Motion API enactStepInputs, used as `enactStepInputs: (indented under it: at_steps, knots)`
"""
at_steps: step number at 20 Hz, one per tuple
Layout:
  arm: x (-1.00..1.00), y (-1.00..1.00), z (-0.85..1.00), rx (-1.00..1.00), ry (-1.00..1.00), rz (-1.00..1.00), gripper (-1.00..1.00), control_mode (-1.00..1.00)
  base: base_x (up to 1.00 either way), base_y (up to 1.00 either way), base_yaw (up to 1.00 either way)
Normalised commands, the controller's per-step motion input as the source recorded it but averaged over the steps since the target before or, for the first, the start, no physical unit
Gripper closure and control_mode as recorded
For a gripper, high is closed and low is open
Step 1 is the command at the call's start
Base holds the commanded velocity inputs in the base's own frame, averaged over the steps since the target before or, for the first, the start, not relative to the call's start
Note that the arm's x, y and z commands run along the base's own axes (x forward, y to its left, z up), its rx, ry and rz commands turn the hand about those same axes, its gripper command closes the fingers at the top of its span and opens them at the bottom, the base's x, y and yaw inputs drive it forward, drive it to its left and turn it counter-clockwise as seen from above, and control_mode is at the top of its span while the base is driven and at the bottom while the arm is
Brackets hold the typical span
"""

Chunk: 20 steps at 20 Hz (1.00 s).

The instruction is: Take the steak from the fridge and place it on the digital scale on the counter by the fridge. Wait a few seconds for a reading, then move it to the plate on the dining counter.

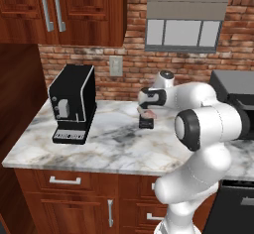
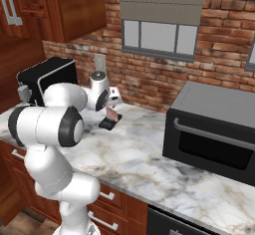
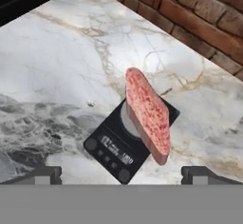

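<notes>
The steak (image 3: 148, 115) rests tilted on the digital scale (image 3: 124, 142) on the marble worktop (image 1: 104, 148) — the gripper (image 3: 121, 174) hovers above, fingers spread wide, holding nothing.

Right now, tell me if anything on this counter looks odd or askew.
The steak stands on its edge on the scale, tilted rather than lying flat. The open gripper is clear of it. Nothing else stands out.

No legible text, even on the digital scale (image 3: 124, 144) display.
</notes>
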Motion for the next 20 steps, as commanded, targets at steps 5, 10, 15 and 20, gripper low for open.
enactStepInputs:
  at_steps: [5,10,15,20]
  knots:
    - [0.4,-0.03,-0.18,0.0,0.14,0.0,-1.0,-1.0,0.0,0.0,0.0]
    - [0.19,-0.07,-0.24,0.0,0.1,0.0,-1.0,-1.0,0.0,0.0,0.0]
    - [0.07,-0.08,-0.27,0.0,0.06,0.0,-1.0,-1.0,0.0,0.0,0.0]
    - [0.0,-0.04,-0.27,0.0,0.02,0.0,-1.0,-1.0,0.0,0.0,0.0]
